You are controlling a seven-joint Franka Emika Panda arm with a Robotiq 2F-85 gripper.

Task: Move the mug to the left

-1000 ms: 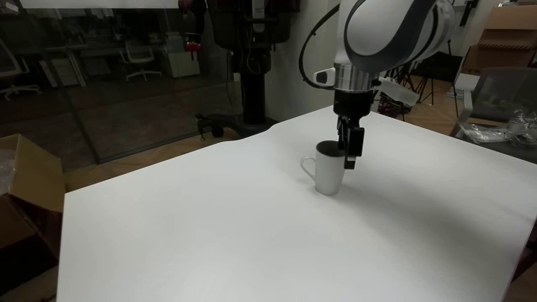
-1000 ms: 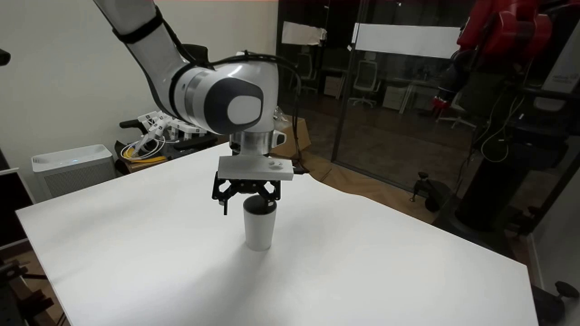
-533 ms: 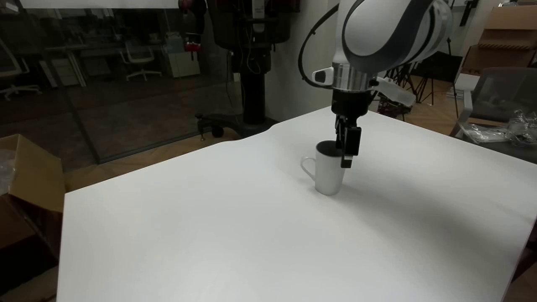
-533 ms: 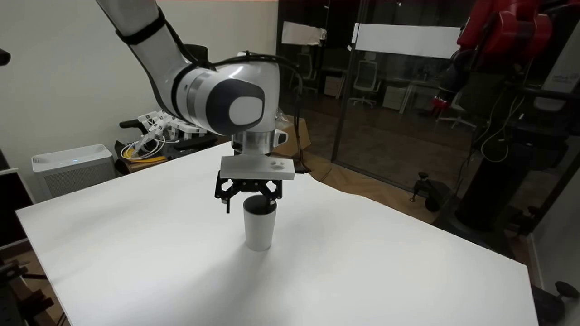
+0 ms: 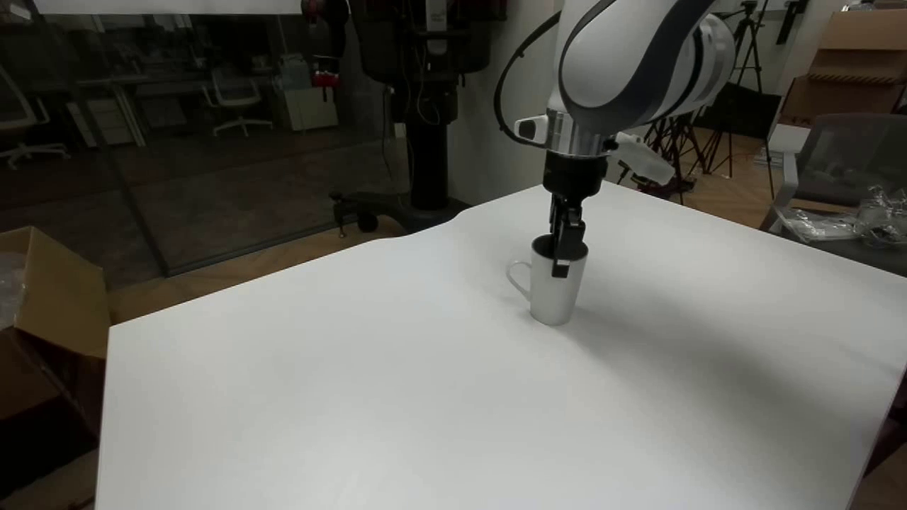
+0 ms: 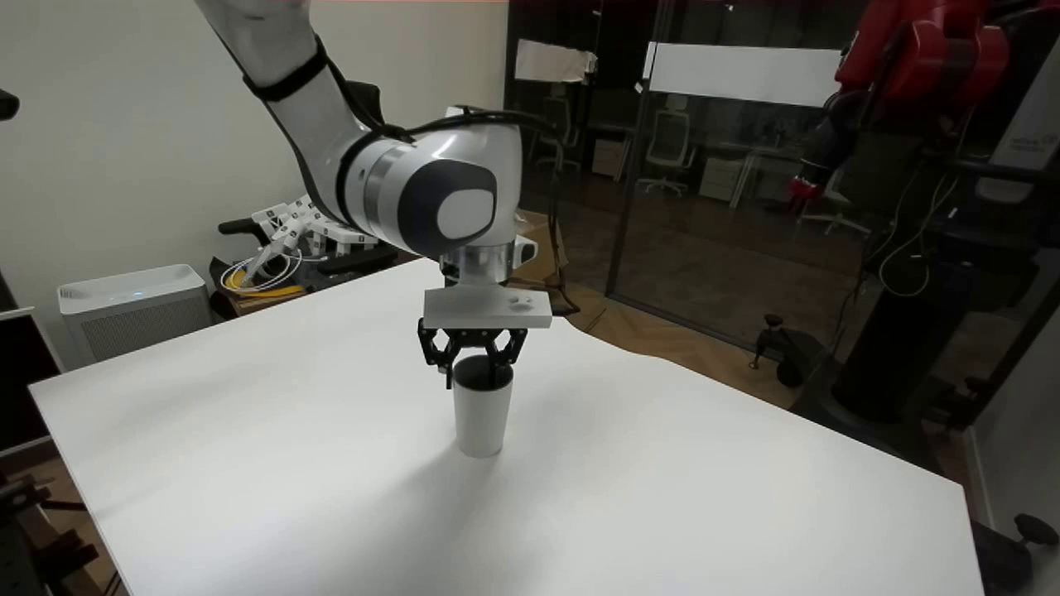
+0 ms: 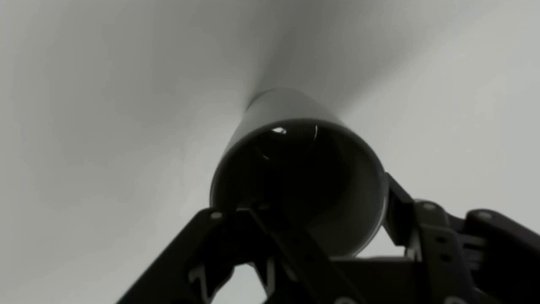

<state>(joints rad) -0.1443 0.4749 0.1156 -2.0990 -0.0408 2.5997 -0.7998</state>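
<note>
White table (image 5: 319, 397), biggest thing here, lies under the mug (image 6: 481, 422) and runs out past it all round; it carries the mug upright on its base; pale arm (image 6: 447, 207) stands over the mug, wrist turned down, presumably so the rim can be taken from above; white grilled appliance (image 6: 137, 310) well apart from the mug, off past the table's edge; reason for that spot not shown.

Gripper (image 6: 471, 385) hangs at the mug's rim, jaws partly apart, a stretch of the mug's wall between them; no firm hold on it that I can make out; the straddle looks meant for pinching that wall, with the shift left, I judge, to follow; mug's own weight is on the table.

Handle (image 5: 520, 264) juts from the mug's side, away from the fingers (image 7: 396, 211), so likely out of the grip's way; of the fingers, one outside, seemingly against the mug's wall; one inside its mouth, dark on dark, apparently short of the wall.

Counted: table, one; arm, one; appliance, one; gripper, one; mug, one; handle, one; fingers, two.
</note>
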